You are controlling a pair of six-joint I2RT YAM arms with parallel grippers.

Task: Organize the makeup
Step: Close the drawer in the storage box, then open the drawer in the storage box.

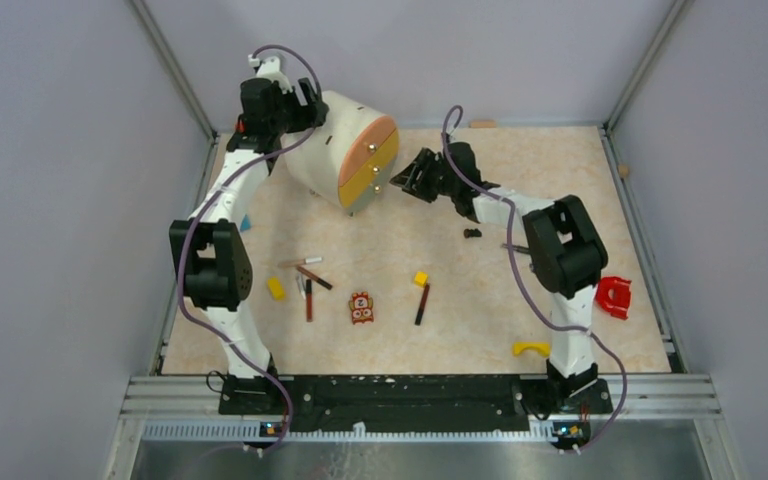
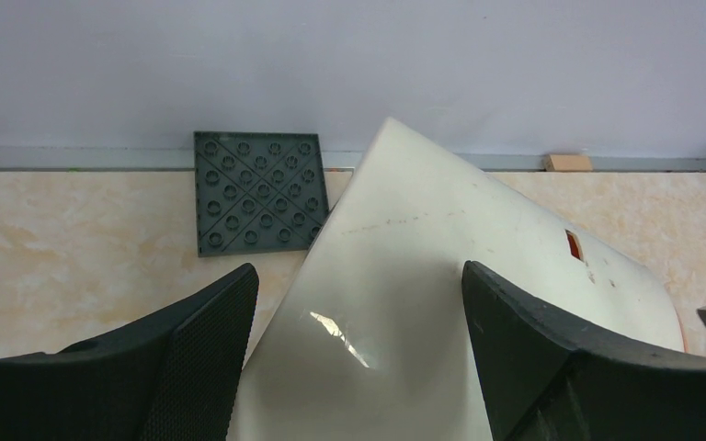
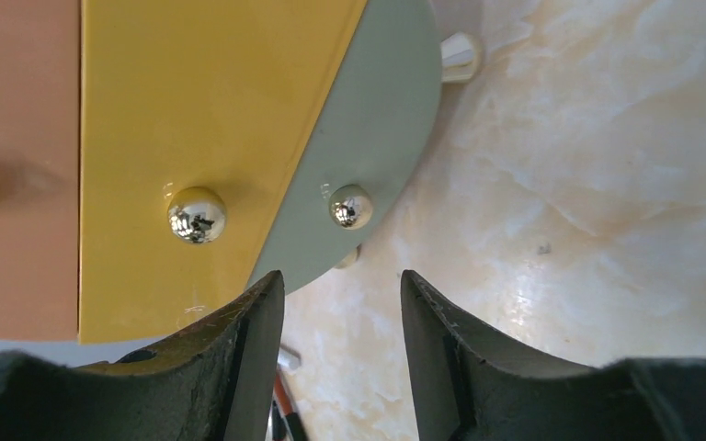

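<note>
The makeup shows as thin sticks on the table: a pale one (image 1: 308,262), a red-brown one (image 1: 315,278), a dark one (image 1: 308,300) and a brown one (image 1: 422,303). A white rounded drawer box (image 1: 325,150) has peach, yellow (image 3: 193,110) and grey-green (image 3: 386,119) fronts with metal knobs. My left gripper (image 1: 295,105) stands wide at the box's back; the white body (image 2: 395,303) fills the space between its fingers. Open and empty, my right gripper (image 3: 342,276) hovers just below the grey-green knob (image 3: 350,206).
Two small yellow blocks (image 1: 276,288) (image 1: 421,279) and an orange patterned toy figure (image 1: 362,307) lie among the sticks. A small black piece (image 1: 472,233), a red part (image 1: 615,296) and a yellow curved piece (image 1: 531,348) sit to the right. A grey studded plate (image 2: 257,191) rests by the back wall.
</note>
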